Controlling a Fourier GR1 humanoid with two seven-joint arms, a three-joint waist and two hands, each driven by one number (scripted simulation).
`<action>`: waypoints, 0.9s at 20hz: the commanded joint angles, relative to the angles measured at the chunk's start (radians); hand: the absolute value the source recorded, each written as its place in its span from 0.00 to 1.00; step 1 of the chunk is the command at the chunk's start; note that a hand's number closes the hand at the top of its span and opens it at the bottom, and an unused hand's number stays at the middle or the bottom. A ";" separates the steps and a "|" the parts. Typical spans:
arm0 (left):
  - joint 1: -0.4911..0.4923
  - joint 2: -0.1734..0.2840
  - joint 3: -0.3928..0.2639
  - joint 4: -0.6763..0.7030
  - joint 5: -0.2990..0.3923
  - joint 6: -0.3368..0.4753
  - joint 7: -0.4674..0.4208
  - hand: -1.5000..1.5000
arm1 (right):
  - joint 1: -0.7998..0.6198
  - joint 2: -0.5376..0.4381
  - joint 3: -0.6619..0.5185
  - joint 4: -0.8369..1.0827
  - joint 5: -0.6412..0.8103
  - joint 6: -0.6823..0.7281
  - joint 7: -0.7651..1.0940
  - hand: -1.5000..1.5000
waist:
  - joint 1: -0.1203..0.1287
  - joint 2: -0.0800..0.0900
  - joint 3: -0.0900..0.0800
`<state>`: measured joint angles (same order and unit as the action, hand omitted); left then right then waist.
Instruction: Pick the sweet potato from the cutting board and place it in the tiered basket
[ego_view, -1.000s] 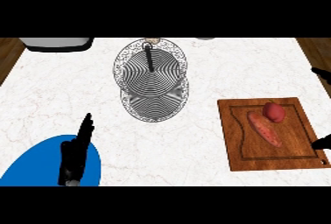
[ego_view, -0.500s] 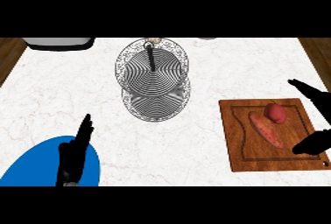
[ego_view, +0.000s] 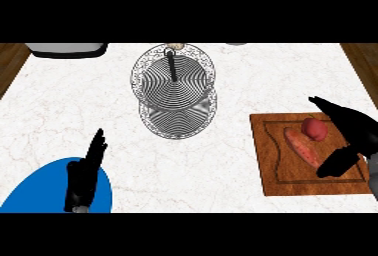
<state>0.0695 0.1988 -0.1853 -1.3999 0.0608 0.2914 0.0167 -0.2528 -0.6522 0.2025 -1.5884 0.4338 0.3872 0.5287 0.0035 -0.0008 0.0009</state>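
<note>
While the sweet potato (ego_view: 303, 147) lies untouched on the cutting board (ego_view: 310, 184) at the right of the white bench (ego_view: 244, 75), the right hand (ego_view: 347, 136) spreads wide over the board's right side, its fingers reaching out above a round red vegetable (ego_view: 314, 128) and its thumb hanging low beside the potato's near end, with nothing held in it. The potato is a long, tapered orange-pink root lying slantwise, its far end just beside the red vegetable. It will likely handle as a stiff, fairly heavy thing with a dry skin, unlikely to bruise or slip much, though its round flanks could let it roll under a glancing touch. Taking hold across its thicker middle seems best, fingers on one long side and thumb on the other, well away from the end that the red vegetable crowds. The tiered basket (ego_view: 176, 90), a wire stand with a dark centre post, stands well apart at the bench's middle rear. At the lower left the left hand (ego_view: 85, 172) rests with fingers straight over a blue plate (ego_view: 44, 190).
</note>
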 joint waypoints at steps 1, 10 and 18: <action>0.007 -0.024 0.006 -0.012 -0.035 -0.006 0.015 0.50 | -0.017 0.041 -0.063 0.013 0.041 0.084 -0.024 0.00 | -0.001 0.000 -0.001; 0.003 -0.059 0.009 0.010 -0.058 0.003 0.008 0.50 | -0.043 0.108 0.019 0.076 0.151 0.180 0.081 0.00 | 0.000 0.001 -0.001; -0.067 -0.064 0.076 0.097 -0.053 -0.045 -0.003 0.50 | -0.056 0.150 -0.028 0.202 0.250 0.175 -0.035 0.00 | -0.001 0.002 -0.001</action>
<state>0.0592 0.1535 -0.1358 -1.3780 0.0099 0.2541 0.0073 -0.3008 -0.5237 0.1725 -1.4588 0.6210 0.5812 0.5520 0.0035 -0.0023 0.0025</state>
